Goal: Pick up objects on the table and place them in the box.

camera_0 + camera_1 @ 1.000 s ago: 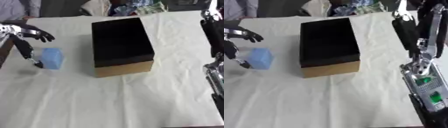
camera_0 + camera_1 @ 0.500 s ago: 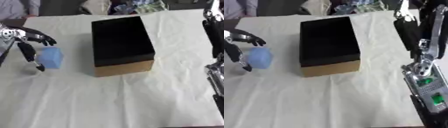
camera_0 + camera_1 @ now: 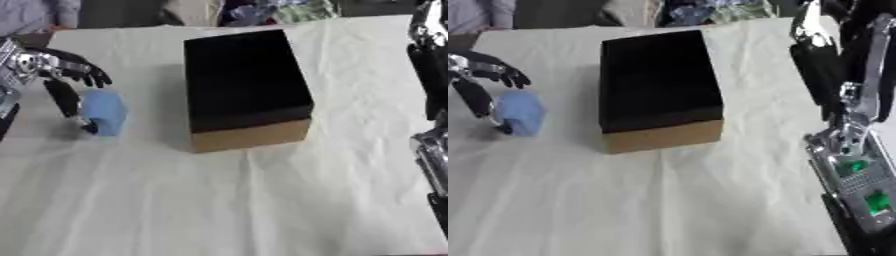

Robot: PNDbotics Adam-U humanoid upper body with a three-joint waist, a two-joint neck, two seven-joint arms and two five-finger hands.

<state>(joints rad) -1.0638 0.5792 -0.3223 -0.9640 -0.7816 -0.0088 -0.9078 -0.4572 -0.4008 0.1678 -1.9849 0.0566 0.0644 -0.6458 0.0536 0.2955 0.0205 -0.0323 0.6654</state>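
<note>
A light blue block (image 3: 106,113) lies on the cream cloth at the left. My left hand (image 3: 63,75) hovers at it: the thumb (image 3: 68,102) runs down the block's left side and touches it, and the fingers (image 3: 91,75) spread above its far end without closing. An open box (image 3: 244,85) with a black inside and tan cardboard walls stands in the middle, to the right of the block. My right hand (image 3: 822,62) hangs dark at the far right, high above the cloth and beside the box's right side.
The cream cloth (image 3: 245,200) covers the whole table and is wrinkled in front of the box. Clutter and a person's clothing (image 3: 262,10) line the far edge. Part of my body with green lights (image 3: 859,180) fills the lower right.
My left hand has shifted slightly toward the blue block, the thumb now lying against its left side. The block and box stay put. The right arm has not moved.
</note>
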